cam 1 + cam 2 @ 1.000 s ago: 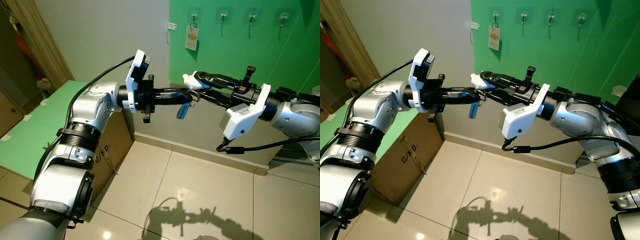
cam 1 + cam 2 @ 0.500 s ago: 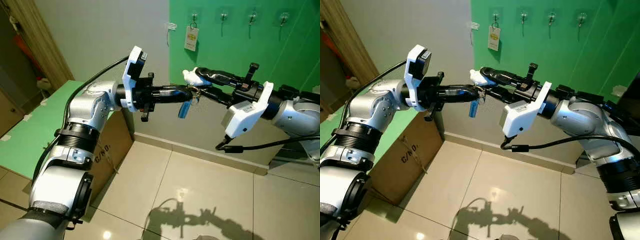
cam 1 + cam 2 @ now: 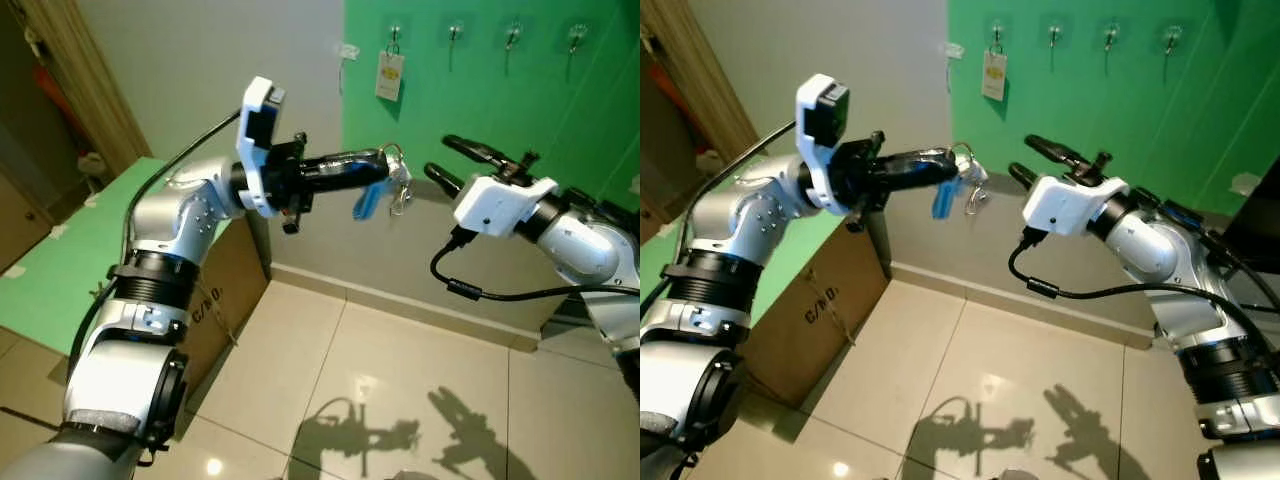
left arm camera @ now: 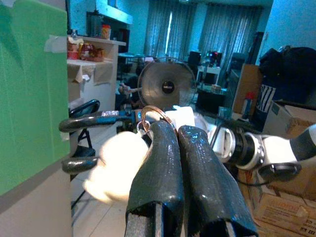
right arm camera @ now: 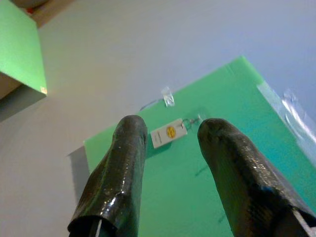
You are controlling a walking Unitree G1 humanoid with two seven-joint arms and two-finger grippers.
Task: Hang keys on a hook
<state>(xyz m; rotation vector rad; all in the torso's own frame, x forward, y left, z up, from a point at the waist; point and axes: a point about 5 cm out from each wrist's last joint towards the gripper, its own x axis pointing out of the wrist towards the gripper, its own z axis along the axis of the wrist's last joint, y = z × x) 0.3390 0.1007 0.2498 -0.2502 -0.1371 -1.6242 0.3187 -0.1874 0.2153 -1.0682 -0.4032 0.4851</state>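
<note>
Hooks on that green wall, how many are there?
4, in a row high on the green wall: the leftmost hook carries a tag; the next three are bare. More may lie beyond the frame.

A bright green wall panel [image 3: 480, 90] sits beside a pale grey wall [image 3: 200, 70]. On the panel, a white rectangular tag with a yellow round mark [image 3: 389, 75] hangs from one of the silvery hooks [image 3: 455, 32]. The black-fingered left hand [image 3: 378, 166] carries silver keys on a ring with a blue fob [image 3: 366, 199]. The black-fingered right hand [image 3: 445, 158] has a white housing. Below the panel, the floor of glossy beige tiles [image 3: 400, 380] bears dark shadows, and a brown cardboard box [image 3: 215, 300] has black lettering.
</note>
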